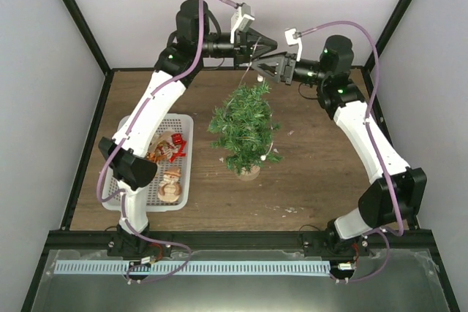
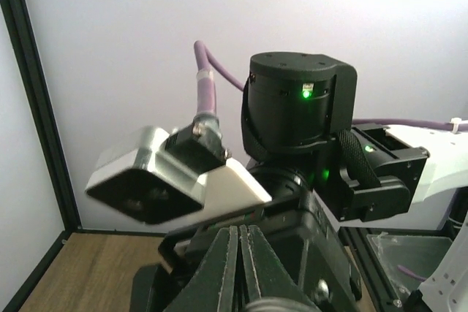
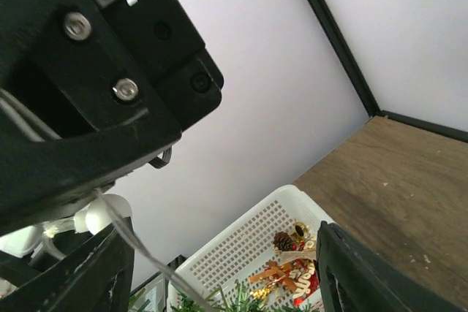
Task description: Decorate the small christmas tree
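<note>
Mid-draping, the left end effector (image 2: 240, 235) is pinching a bead strand (image 3: 139, 242) above the small christmas tree (image 1: 245, 126), the right end effector (image 3: 223, 253) gaping empty, probably needing careful lowering next.

white basket (image 1: 183, 180), brown wooden table (image 1: 322, 173)

One small christmas tree (image 1: 245, 128) stands on the one counter (image 1: 322, 173). One white basket (image 1: 186, 177) lies to its left, holding a heap of ornaments (image 1: 168, 150) too tangled to count, with one pine cone (image 3: 283, 240) among them. There are two arms: left arm (image 1: 146, 118) and right arm (image 1: 365, 133).
</note>
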Robot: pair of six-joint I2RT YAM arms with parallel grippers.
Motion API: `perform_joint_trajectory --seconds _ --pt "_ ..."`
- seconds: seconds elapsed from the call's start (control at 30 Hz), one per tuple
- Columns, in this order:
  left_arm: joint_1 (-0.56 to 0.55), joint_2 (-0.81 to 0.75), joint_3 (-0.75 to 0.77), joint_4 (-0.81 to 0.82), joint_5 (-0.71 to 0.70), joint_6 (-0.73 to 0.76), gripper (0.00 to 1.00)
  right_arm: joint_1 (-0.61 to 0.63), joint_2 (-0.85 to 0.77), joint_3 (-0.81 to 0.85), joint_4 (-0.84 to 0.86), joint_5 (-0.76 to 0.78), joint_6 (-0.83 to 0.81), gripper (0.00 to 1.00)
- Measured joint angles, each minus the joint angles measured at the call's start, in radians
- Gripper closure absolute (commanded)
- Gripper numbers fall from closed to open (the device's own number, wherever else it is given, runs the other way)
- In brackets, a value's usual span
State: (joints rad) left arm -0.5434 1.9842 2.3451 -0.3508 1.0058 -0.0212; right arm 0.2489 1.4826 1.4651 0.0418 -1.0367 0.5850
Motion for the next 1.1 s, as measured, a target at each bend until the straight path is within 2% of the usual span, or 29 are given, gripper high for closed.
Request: perform_joint_trajectory --seconds 0.07,0.1,0.17,0.27,0.3,0.73,1.1 --pt "0.0 0.0 0.0 0.001 0.003 -0.001 0.97 0.021 0.014 0.001 0.005 0.0 -0.001 0.43" --pt "0.0 0.0 0.0 0.002 0.003 -0.002 0.96 0.031 0.023 0.002 0.004 -0.001 -0.001 0.48" --pt "0.0 0.002 0.002 0.004 0.006 -0.002 0.96 0.051 0.046 0.011 0.004 -0.002 -0.003 0.64" --pt "0.0 0.005 0.002 0.006 0.009 -0.003 0.96 0.068 0.072 0.017 -0.001 0.001 -0.008 0.95" --pt "0.0 0.006 0.002 0.005 0.01 -0.002 0.96 0.069 0.077 0.02 -0.003 0.004 -0.008 0.99" --pt "-0.01 0.004 -0.008 -0.043 0.008 0.055 0.89 0.064 0.07 0.04 -0.011 0.138 -0.012 0.99" --pt "-0.011 -0.016 -0.053 -0.086 -0.026 0.12 0.82 -0.003 -0.033 0.037 0.011 0.296 0.033 0.99"
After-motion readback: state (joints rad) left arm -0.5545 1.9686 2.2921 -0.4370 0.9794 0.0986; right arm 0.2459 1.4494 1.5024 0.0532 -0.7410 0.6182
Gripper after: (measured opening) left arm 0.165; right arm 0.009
